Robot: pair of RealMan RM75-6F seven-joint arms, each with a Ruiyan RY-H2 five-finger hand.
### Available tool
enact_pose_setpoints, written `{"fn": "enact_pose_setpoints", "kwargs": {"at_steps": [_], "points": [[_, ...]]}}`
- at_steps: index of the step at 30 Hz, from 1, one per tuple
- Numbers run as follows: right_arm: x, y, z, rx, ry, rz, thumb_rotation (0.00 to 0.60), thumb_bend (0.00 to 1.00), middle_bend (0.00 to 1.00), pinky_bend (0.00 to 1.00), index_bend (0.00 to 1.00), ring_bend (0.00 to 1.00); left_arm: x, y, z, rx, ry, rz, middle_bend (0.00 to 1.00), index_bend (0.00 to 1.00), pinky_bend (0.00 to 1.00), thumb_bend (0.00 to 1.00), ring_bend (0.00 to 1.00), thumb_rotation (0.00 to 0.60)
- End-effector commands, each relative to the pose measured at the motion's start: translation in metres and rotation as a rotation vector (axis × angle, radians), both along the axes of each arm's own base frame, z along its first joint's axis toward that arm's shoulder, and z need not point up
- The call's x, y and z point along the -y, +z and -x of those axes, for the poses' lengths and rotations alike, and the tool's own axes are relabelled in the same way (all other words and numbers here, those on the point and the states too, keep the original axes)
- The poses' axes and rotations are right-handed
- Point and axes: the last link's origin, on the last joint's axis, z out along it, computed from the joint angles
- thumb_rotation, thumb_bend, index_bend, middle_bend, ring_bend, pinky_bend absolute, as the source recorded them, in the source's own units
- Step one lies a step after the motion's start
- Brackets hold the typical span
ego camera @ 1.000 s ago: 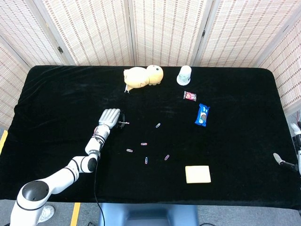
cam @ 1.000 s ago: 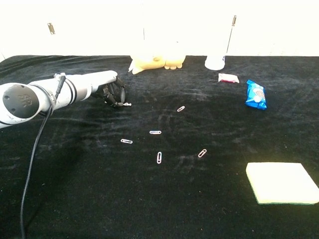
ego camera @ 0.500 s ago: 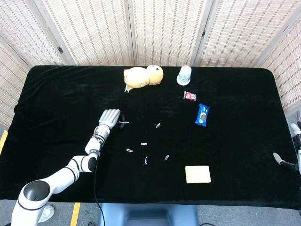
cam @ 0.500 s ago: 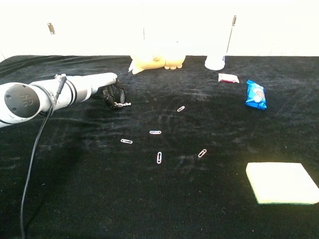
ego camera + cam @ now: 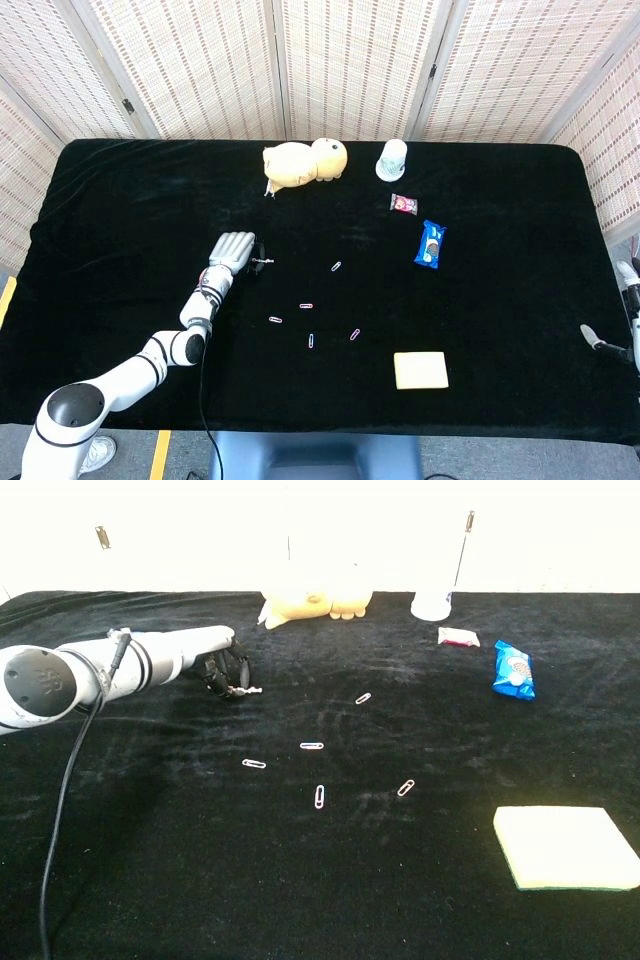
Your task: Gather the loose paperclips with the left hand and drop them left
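Several loose paperclips (image 5: 306,305) lie scattered on the black tablecloth near the table's middle; the chest view shows them as small clips (image 5: 311,746). My left hand (image 5: 232,250) rests to their upper left and pinches one paperclip (image 5: 263,261) at its fingertips. In the chest view the same left hand (image 5: 222,668) has its dark fingers curled around that paperclip (image 5: 246,690). Only a sliver of my right hand (image 5: 603,342) shows at the right edge of the head view, and its pose is unclear.
A yellow plush toy (image 5: 305,162) and a white cup (image 5: 392,160) stand at the back. A small red packet (image 5: 403,203) and a blue snack packet (image 5: 431,244) lie to the right. A yellow sponge (image 5: 421,370) sits near the front right.
My left hand has drifted slightly left with the pinched paperclip. The loose paperclips have not moved.
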Motion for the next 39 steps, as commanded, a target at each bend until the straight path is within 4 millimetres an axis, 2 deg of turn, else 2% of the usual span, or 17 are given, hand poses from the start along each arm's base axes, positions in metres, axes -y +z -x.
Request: {"fn": "enact_pose_setpoints", "kwargs": {"at_steps": [1,6,10,15,21,30,39], "points": [[0.000,0.000,0.000,0.000,0.001,0.000,0.600,0.24,0.00,0.01,0.00,0.05,0.000,-0.001,0.001,-0.004,0.003,0.008,1.00,0.54,1.00,0.46,1.00,0.600],[0.000,0.000,0.000,0.001,0.000,0.001,0.600,0.24,0.00,0.01,0.00,0.05,0.000,-0.002,0.000,-0.012,0.000,0.003,1.00,0.53,1.00,0.46,1.00,0.600],[-0.001,0.001,0.000,0.002,0.002,0.000,0.600,0.23,0.00,0.01,0.00,0.05,0.000,-0.001,-0.001,-0.001,-0.002,-0.011,1.00,0.61,1.00,0.46,1.00,0.600],[-0.001,0.000,-0.001,-0.002,0.003,0.002,0.600,0.23,0.00,0.01,0.00,0.05,-0.001,0.001,0.002,-0.015,-0.002,-0.030,1.00,0.78,1.00,0.51,1.00,0.600],[0.000,0.000,0.000,-0.002,0.001,0.000,0.600,0.23,0.00,0.01,0.00,0.05,-0.005,0.012,0.002,-0.009,-0.010,-0.061,1.00,0.80,1.00,0.51,1.00,0.600],[0.001,-0.002,-0.001,-0.004,0.003,-0.005,0.600,0.23,0.00,0.01,0.00,0.05,-0.003,0.052,-0.005,0.156,-0.003,-0.143,1.00,0.80,1.00,0.49,1.00,0.600],[0.003,-0.005,-0.001,-0.003,0.006,-0.030,0.600,0.24,0.00,0.01,0.00,0.05,0.019,0.086,-0.005,0.419,0.075,-0.135,1.00,0.80,1.00,0.48,1.00,0.600]]}}
